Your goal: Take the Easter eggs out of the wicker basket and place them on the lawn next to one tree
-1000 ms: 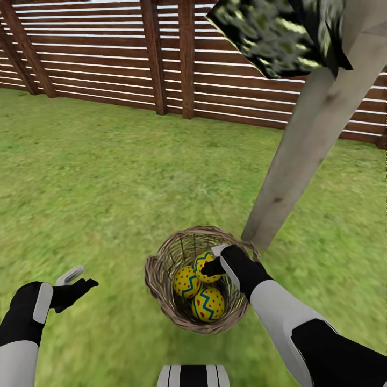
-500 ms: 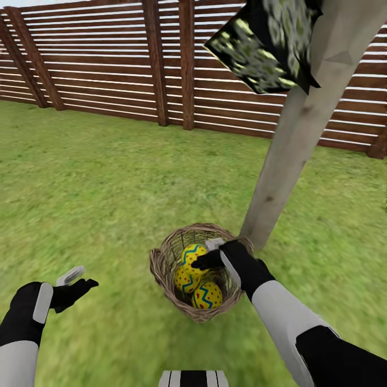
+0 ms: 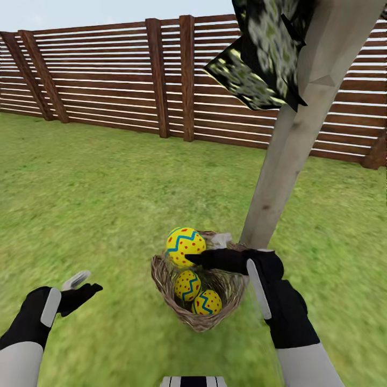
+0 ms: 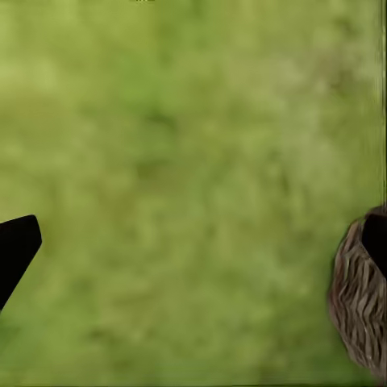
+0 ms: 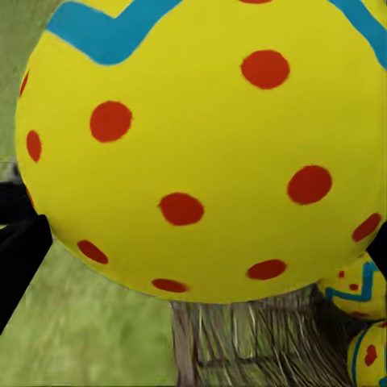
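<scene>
1. Our right gripper [image 3: 201, 252] has its fingers closed on one Easter egg [image 3: 185, 246], held at the centre of the head view just above the far rim of the wicker basket [image 3: 161, 277].
2. Two more eggs, one [image 3: 187, 285] and another [image 3: 207, 302], lie inside the basket, which sits on the lawn [image 3: 107, 204] just beside the foot of the tree [image 3: 279, 183] trunk.
3. Our left gripper [image 3: 80, 287], at lower left, is spread open and holds nothing.
4. We judge the step in hand to be lifting out the first egg; next we need to carry it clear of the rim and set it on the grass by this trunk.
5. The right wrist view gives the held egg [image 5: 201, 145] close up, with the basket's weave [image 5: 242, 347] below it; the head view alone gives the tree and the fence [image 3: 107, 75].
6. The left wrist view adds bare grass [image 4: 185, 185] and the basket's outer wall [image 4: 359, 298] at its right edge.
</scene>
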Tool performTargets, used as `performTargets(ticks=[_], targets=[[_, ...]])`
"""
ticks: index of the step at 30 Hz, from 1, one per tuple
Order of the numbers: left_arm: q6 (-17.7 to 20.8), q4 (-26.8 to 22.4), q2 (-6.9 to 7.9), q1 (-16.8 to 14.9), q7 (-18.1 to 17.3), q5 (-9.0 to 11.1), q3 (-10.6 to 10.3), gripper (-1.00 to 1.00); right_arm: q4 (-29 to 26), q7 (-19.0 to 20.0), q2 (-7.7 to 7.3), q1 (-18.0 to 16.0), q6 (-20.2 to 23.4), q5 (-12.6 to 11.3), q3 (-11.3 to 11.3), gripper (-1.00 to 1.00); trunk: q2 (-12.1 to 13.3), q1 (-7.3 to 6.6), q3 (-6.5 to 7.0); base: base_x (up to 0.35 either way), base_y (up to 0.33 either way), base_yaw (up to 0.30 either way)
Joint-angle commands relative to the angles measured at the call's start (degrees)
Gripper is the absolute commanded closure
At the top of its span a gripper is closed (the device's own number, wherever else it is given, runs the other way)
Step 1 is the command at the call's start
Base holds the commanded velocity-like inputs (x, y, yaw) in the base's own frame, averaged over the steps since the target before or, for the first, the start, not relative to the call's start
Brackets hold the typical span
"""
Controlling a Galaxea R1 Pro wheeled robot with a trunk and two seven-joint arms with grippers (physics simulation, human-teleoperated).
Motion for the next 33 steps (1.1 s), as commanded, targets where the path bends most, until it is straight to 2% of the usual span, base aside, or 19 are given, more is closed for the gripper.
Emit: performTargets(ticks=[1, 3, 5, 10, 11, 12, 15, 18, 19, 22, 25, 29, 31, 33], targets=[[0.14, -0.02, 0.06, -0.04, -0.48, -0.06, -0.19, -1.0, 0.18, 6.14, -0.6, 0.29, 0.36, -0.4, -2.87, 1.0, 0.0, -0.03, 0.18, 0.0, 0.0, 0.0], [0.17, -1.2, 0.34, -0.04, -0.78, 0.09, -0.35, -1.0, 0.31, 16.36, -1.84, 1.49, 0.32, -0.39, -6.64, 1.0, 0.01, -0.06, 0.4, 0.0, 0.0, 0.0], [0.21, -3.58, 0.41, -0.04, -1.28, 0.15, -0.33, -1.0, 0.33, 19.99, -2.03, 2.15, 0.3, -0.39, -7.9, 1.0, 0.01, -0.06, 0.4, 0.0, 0.0, 0.0], [0.22, -4.89, 0.22, -0.04, -2.78, 0.16, -0.41, -1.0, 0.28, 21.95, -2.1, 2.59, 0.22, -0.4, -8.63, 1.0, 0.01, -0.06, 0.4, -0.22, 0.0, 0.0], [0.22, -4.85, 0.21, -0.04, -2.77, 0.13, -0.39, -1.0, 0.31, 23.73, -2.14, 2.59, 0.22, -0.4, -8.67, 1.0, 0.01, -0.06, 0.4, -0.336, 0.0, 0.0], [0.22, -4.65, 0.18, -0.04, -2.76, 0.1, -0.38, -1.0, 0.32, 25.58, -2.16, 2.6, 0.22, -0.4, -9.18, 1.0, 0.01, -0.06, 0.4, -0.34, 0.0, 0.0], [0.2, -4.33, 0.16, -0.04, -2.73, 0.08, -0.41, -1.0, 0.3, 27.28, -2.17, 2.6, 0.29, -0.39, -12.93, 1.0, 0.01, -0.06, 0.4, -0.342, 0.0, 0.0], [0.13, -4.17, 0.08, -0.04, -2.73, 0.03, -0.41, -1.0, 0.28, 27.37, -2.22, 2.6, 0.24, -0.39, -13.53, 1.0, 0.01, -0.06, 0.4, -0.34, -0.031, 0.0], [0.13, -4.14, 0.03, -0.04, -2.73, 0.0, -0.41, -1.0, 0.26, 27.4, -2.65, 2.6, 0.23, -0.39, -13.78, 1.0, 0.01, -0.06, 0.4, -0.302, -0.17, 0.0], [0.12, -4.13, 0.06, -0.04, -2.73, -0.01, -0.42, -1.0, 0.18, 27.42, -3.34, 2.6, 0.22, -0.39, -16.72, 1.0, 0.01, -0.06, 0.4, -0.18, -0.274, 0.0], [0.12, -4.05, 0.07, -0.04, -2.73, -0.01, -0.41, -1.0, 0.08, 27.43, -3.61, 2.6, 0.22, -0.39, -17.57, 1.0, 0.01, -0.06, 0.4, -0.071, -0.324, 0.0], [0.07, -4.05, 0.07, -0.04, -2.73, -0.01, -0.49, -1.0, -0.15, 28.46, -6.97, 2.6, 0.25, -0.39, -25.07, 1.0, 0.01, -0.06, 0.4, -0.006, -0.337, 0.0], [0.05, -4.05, 0.09, -0.04, -2.73, -0.03, -0.5, -1.0, -0.18, 32.49, -8.95, 2.6, 0.32, -0.39, -27.53, 1.0, 0.01, -0.06, 0.4, 0.0, -0.342, 0.0], [0.04, -4.05, 0.08, -0.04, -2.73, -0.08, -0.5, -1.0, -0.19, 34.69, -10.52, 2.6, 0.39, -0.39, -30.64, 1.0, 0.01, -0.06, 0.4, 0.0, -0.339, 0.0]])
